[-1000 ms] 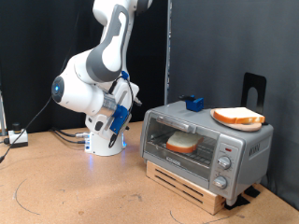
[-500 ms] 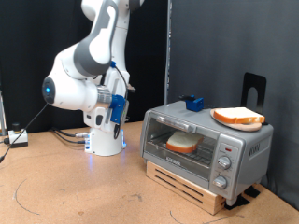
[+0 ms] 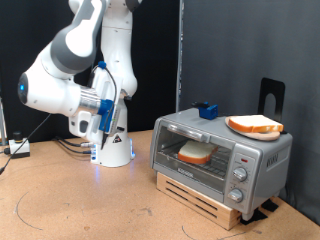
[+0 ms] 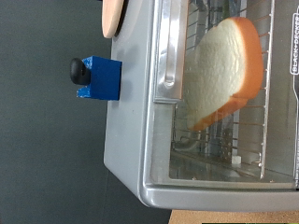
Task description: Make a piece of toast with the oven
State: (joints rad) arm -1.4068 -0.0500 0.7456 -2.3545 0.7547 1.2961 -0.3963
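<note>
The silver oven [image 3: 215,150] stands at the exterior view's right with its glass door shut. Behind the glass, one piece of toast [image 3: 195,153] lies on the rack. The wrist view shows the same slice [image 4: 224,70] through the door, below the grey bar handle [image 4: 168,51]. A near-identical slice [image 3: 255,125] rests on top of the oven, and the edge [image 4: 113,14] of the plate under it shows in the wrist view. My gripper [image 3: 112,92] is folded back against the arm, far to the left of the oven, with nothing seen between its fingers. No fingers appear in the wrist view.
A small blue block with a black knob [image 3: 207,110] sits on the oven's top [image 4: 101,78]. The oven rests on a wooden pallet [image 3: 200,200]. A black stand [image 3: 270,95] rises behind it. The robot base [image 3: 110,150] and cables [image 3: 20,148] are at the left.
The arm has swung away from the oven toward the exterior view's left, carrying the hand with it. The oven and both slices have not moved.
</note>
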